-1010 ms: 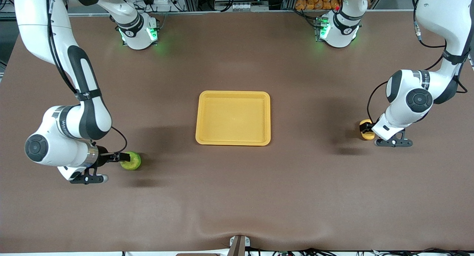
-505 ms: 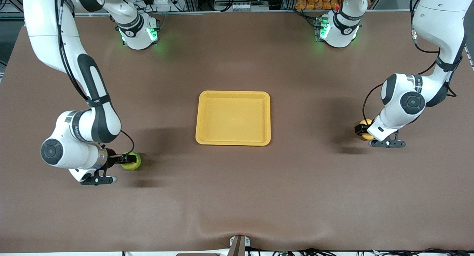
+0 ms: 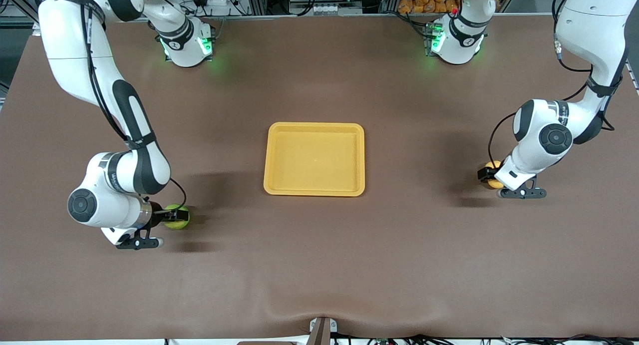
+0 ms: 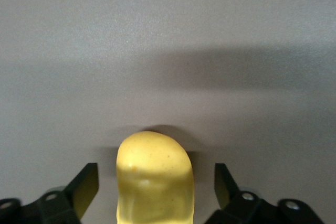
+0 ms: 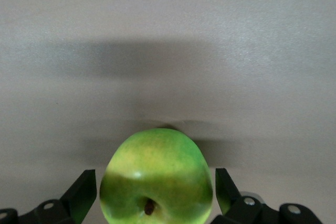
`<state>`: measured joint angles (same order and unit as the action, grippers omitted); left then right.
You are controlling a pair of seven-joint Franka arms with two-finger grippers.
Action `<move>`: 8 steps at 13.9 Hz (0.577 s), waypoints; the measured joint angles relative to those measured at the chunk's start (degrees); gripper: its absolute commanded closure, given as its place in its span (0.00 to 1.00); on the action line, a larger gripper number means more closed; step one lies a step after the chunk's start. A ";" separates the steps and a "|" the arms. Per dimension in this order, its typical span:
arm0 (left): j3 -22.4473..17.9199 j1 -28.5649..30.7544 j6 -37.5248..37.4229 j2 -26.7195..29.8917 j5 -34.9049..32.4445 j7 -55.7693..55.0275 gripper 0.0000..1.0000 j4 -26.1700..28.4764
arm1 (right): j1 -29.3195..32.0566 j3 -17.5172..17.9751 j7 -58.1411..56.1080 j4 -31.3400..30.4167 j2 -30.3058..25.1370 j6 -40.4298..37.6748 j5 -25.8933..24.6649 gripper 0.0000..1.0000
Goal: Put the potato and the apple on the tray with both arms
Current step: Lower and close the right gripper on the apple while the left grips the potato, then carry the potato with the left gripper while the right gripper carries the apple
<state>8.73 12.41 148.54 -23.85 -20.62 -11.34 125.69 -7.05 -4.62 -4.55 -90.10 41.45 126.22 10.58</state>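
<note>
The pale yellow potato lies on the table toward the left arm's end. My left gripper is down at it, open, its fingers on either side with clear gaps; in the left wrist view the potato sits between the left gripper's jaws. The green apple lies toward the right arm's end, nearer the front camera than the tray. My right gripper is open around it; in the right wrist view the apple fills the right gripper's jaws with thin gaps. The yellow-orange tray sits mid-table, empty.
The brown table mat has a raised wrinkle at its edge nearest the front camera. The arms' green-lit bases stand along the table's edge farthest from the front camera, with clutter past them.
Both arms have lowered their grippers farther over their fruits, the right over the apple and the left over the potato. Neither fruit has visibly moved.
</note>
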 measured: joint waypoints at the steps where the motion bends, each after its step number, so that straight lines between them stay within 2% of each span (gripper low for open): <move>1: 0.06 -0.02 0.00 0.00 0.00 -0.13 0.19 0.15 | -0.20 0.00 0.00 -0.62 0.01 1.04 0.00 0.00; 3: 0.10 -0.07 0.00 0.00 0.00 -0.17 0.39 0.33 | -0.47 0.00 0.00 -1.91 0.09 2.99 0.00 0.00; 4: 0.10 -0.07 0.00 0.00 0.00 -0.18 0.51 0.35 | -0.50 0.00 0.14 -2.33 0.17 3.55 0.07 0.26; 5: 0.10 -0.07 0.00 0.00 0.00 -0.18 0.66 0.37 | -0.50 0.00 0.59 -2.50 0.34 3.71 0.24 0.55; 6: 0.11 -0.08 0.00 0.01 0.00 -0.18 0.83 0.37 | -0.51 -0.04 0.95 -2.47 0.47 3.73 0.28 0.79; 7: 0.13 -0.12 -0.06 0.10 0.00 -0.18 0.99 0.37 | -0.53 -0.06 1.16 -2.41 0.43 3.68 0.34 0.82; 8: 0.14 -0.14 -0.12 0.11 0.00 -0.18 1.00 0.38 | -0.60 -0.08 1.20 -2.41 0.46 3.70 0.34 0.88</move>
<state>8.87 12.27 148.42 -23.73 -20.62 -11.51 126.07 -7.64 -4.70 -3.35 -92.51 41.91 129.92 10.92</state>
